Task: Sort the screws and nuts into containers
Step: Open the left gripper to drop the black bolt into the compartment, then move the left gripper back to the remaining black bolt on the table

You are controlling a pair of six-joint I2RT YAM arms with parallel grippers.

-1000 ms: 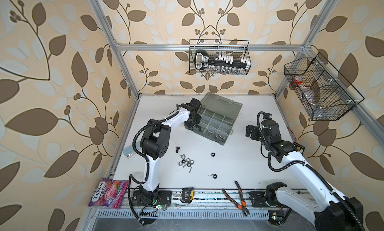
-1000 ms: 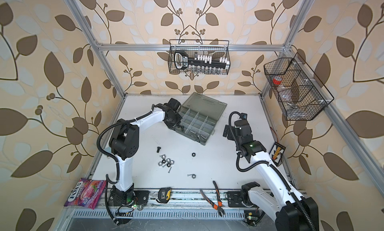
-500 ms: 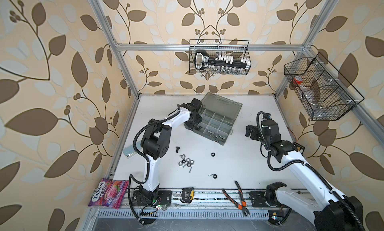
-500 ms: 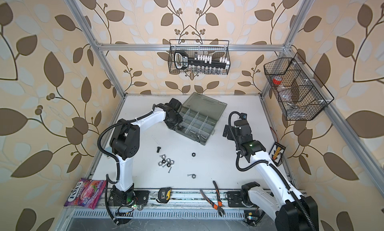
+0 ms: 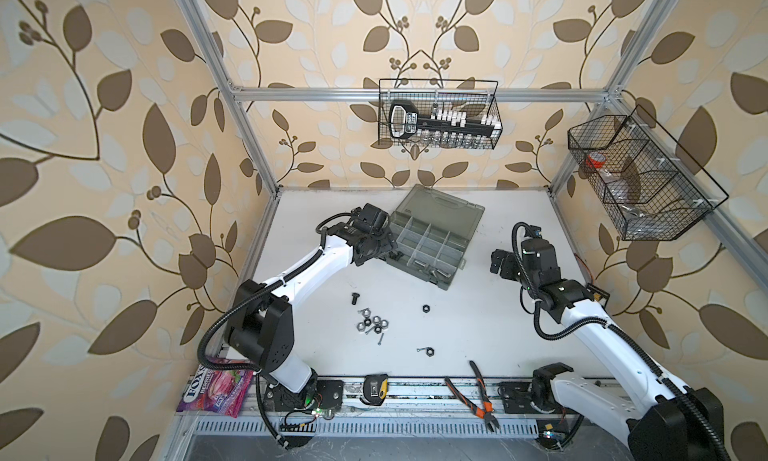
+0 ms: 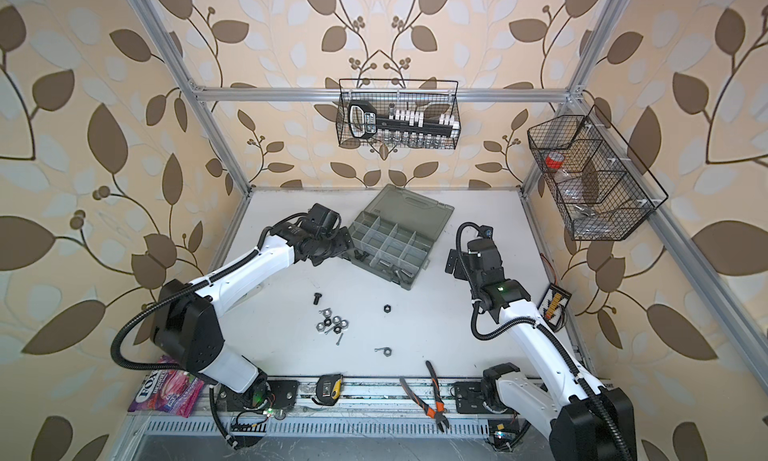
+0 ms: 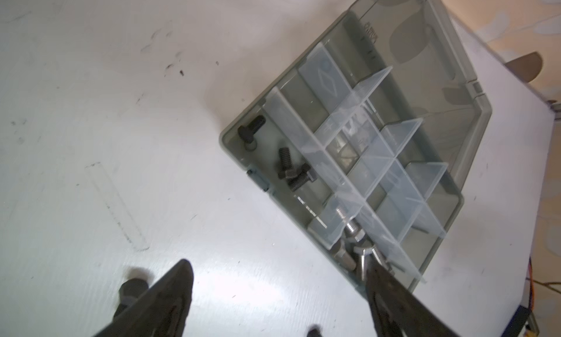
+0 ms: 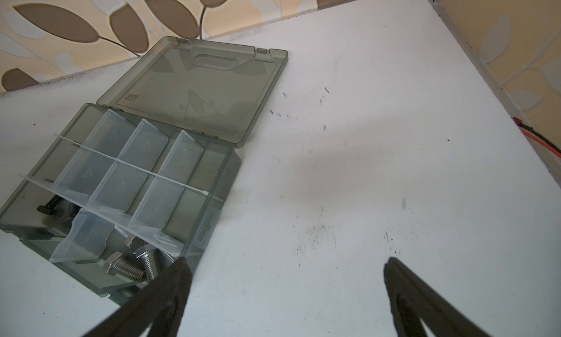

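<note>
The grey organiser box (image 5: 432, 238) (image 6: 395, 238) lies open at the back middle of the table. Three black screws (image 7: 291, 171) lie in its near-left corner container, and silver screws (image 7: 352, 235) (image 8: 133, 265) lie in the container beside it. My left gripper (image 5: 388, 251) (image 7: 279, 265) hangs open over that corner with nothing between its fingers. Loose on the table are a black screw (image 5: 354, 299), a cluster of silver nuts (image 5: 372, 322), a black nut (image 5: 426, 308) and another nut (image 5: 428, 350). My right gripper (image 5: 498, 265) (image 8: 287, 264) is open and empty, right of the box.
Orange-handled pliers (image 5: 478, 392), a tape measure (image 5: 376, 390) and a sweets bag (image 5: 216, 390) lie along the front rail. Black wire baskets hang on the back wall (image 5: 438, 118) and the right wall (image 5: 640, 180).
My left gripper's jaws have opened wide at the box's near-left corner. That arm has risen, and my right arm has stayed about where it was.
</note>
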